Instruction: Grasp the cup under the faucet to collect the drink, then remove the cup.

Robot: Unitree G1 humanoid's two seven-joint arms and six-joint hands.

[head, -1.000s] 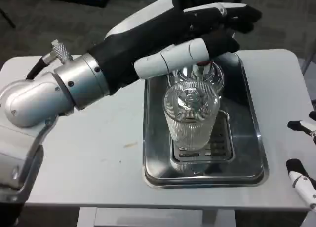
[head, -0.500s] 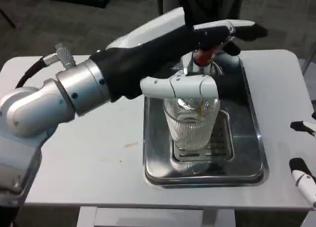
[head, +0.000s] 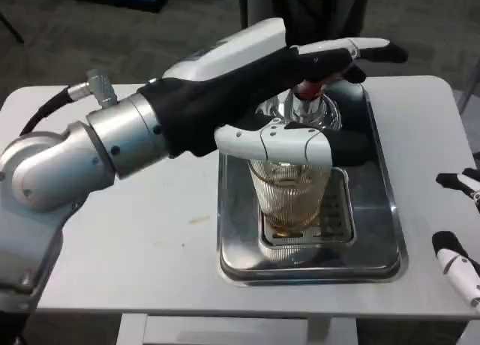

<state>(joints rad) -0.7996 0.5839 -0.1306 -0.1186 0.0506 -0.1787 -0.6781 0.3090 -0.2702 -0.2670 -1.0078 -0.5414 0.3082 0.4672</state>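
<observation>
— The cup (head: 289,199), where does it stand?

— The ribbed clear cup stands upright on the slotted grate (head: 334,221) of the steel drip tray (head: 379,210), directly below the dispenser's chrome faucet (head: 300,112). Amber drink shows through the glass; how high it reaches cannot be told.

— And the left hand (head: 262,97)?

— It reaches in from the picture's left, above the cup. Its long fingers (head: 352,51) stretch out over the red-topped tap handle (head: 309,88); they lie upon or just above it, and whether they press it cannot be told. The thumb (head: 277,144) lies crosswise over the cup's rim, hiding the mouth. The fingers are not wrapped around the glass; the hand looks spread rather than closed on anything.

— So nothing is held?

— No firm grip shows. Contact with the handle is likely, but a hold on it is not clear.

— The right hand (head: 457,225)?

— At the picture's right edge, well apart from the tray, raised above the white table's right edge. Its black-tipped fingers are apart, with nothing between them.

— The tray itself?

— It sits on the table's right half, square to the near edge.
</observation>
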